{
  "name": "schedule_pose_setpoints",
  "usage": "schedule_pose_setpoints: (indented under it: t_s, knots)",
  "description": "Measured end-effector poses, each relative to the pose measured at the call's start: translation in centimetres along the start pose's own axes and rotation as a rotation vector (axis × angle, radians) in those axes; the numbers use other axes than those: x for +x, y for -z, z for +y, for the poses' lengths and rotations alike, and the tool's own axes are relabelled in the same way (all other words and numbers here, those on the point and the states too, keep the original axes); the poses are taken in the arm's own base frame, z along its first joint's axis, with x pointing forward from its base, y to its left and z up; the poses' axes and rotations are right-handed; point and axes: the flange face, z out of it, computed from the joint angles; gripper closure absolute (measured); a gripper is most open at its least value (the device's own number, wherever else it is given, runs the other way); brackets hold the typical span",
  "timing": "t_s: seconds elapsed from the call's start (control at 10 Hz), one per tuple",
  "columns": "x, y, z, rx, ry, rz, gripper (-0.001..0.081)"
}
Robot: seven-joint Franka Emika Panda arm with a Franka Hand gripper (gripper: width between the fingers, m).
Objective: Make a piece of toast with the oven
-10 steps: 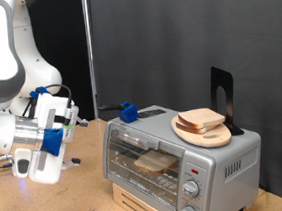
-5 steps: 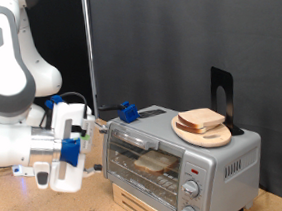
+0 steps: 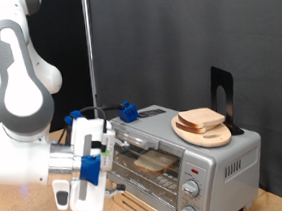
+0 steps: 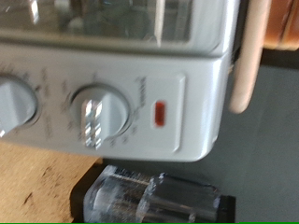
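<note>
The silver toaster oven [image 3: 186, 153] stands at the exterior view's right, door closed. A slice of toast [image 3: 154, 161] lies on the rack behind the glass. Two more slices lie stacked on a round wooden board [image 3: 216, 135] on the oven's top. My gripper [image 3: 104, 179] is low in front of the oven's door, close to it. The wrist view shows the oven's control panel [image 4: 201, 103] close up, with a round knob [image 4: 99, 118], a second knob [image 4: 9, 101] and the red mark [image 4: 161, 114]. A blurred finger [image 4: 149, 196] shows in front of the panel.
A blue object [image 3: 129, 112] and a black stand [image 3: 222, 98] sit on the oven's top. The oven rests on a light wooden box [image 3: 140, 204]. A thin vertical pole [image 3: 89, 50] stands behind. The board's edge [image 4: 249, 56] shows in the wrist view.
The arm has swung towards the exterior view's right and lower, bringing the gripper from beside the oven to just in front of its door.
</note>
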Motion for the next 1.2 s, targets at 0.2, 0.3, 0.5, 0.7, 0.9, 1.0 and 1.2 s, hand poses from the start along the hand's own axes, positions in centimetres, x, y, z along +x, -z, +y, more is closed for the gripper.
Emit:
schedule_pose_setpoints:
  t_s: [0.2, 0.3, 0.5, 0.7, 0.9, 1.0, 1.2]
  knots:
    - [2.3, -1.0, -0.4, -0.008, 0.013, 0.05, -0.0002]
    - [3.5, -1.6, -0.6, -0.011, 0.022, 0.077, -0.0002]
    - [2.7, -1.6, -0.2, -0.051, 0.017, -0.022, -0.0002]
    - [1.8, -0.3, 0.4, -0.172, 0.002, -0.17, -0.0002]
    - [2.4, 0.7, 1.1, -0.305, -0.008, -0.216, -0.0002]
    - [3.3, 0.9, 1.4, -0.349, -0.014, -0.219, -0.0002]
    - [5.5, 0.6, 1.6, -0.345, -0.021, -0.204, -0.0002]
